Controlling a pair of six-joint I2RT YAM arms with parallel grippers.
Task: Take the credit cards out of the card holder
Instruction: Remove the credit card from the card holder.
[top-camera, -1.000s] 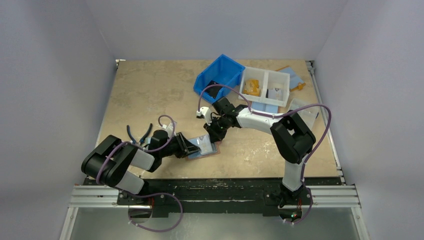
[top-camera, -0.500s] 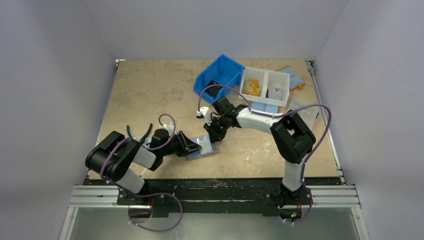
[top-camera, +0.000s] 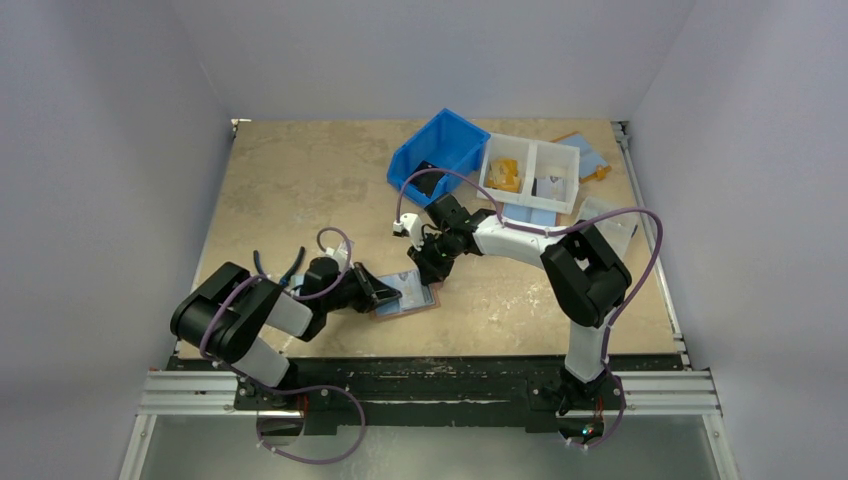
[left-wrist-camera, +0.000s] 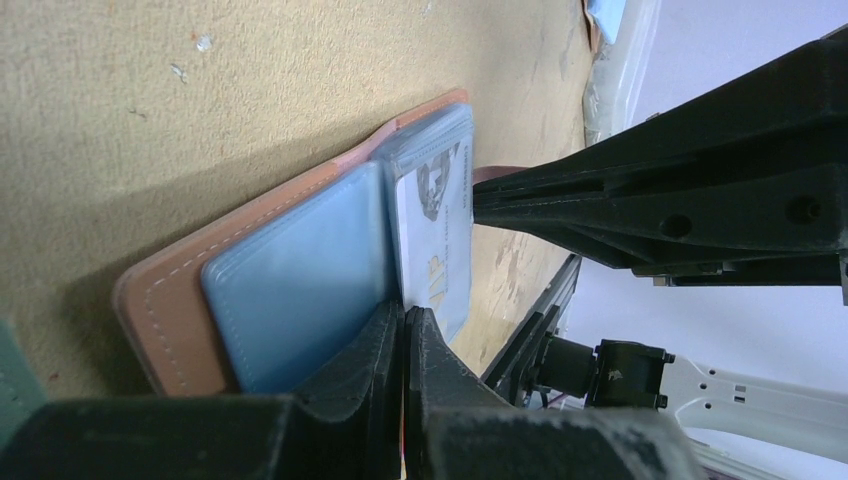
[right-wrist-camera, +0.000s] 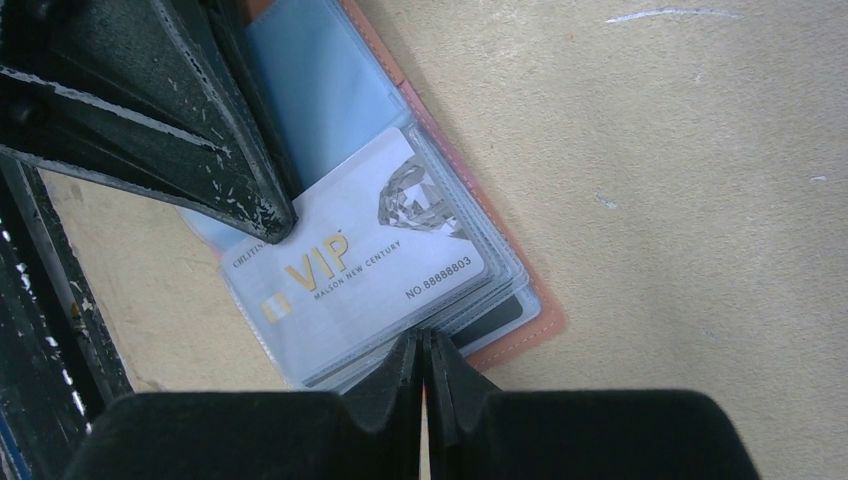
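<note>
The salmon-brown card holder (top-camera: 418, 299) lies open on the table, showing light-blue lining and clear sleeves. A white VIP credit card (right-wrist-camera: 370, 250) sits in the top sleeve, with a dark card edge beneath. My left gripper (top-camera: 392, 293) comes in low from the left and is shut on the card's edge (left-wrist-camera: 430, 230), its jaws level with the table. My right gripper (right-wrist-camera: 422, 338) is shut, and its tips rest on the sleeve stack's edge opposite the left gripper (right-wrist-camera: 275, 215). In the left wrist view the right gripper (left-wrist-camera: 478, 196) points at the holder (left-wrist-camera: 170, 300).
A blue bin (top-camera: 440, 150) and a white divided tray (top-camera: 530, 175) stand behind the right arm. A larger blue-lined folder (top-camera: 585, 155) lies at the back right. Blue-handled pliers (top-camera: 278, 268) lie just left of the left wrist.
The left gripper's jaws have closed at the card's edge. The left arm has shifted slightly. The right arm and the holder have not moved.
</note>
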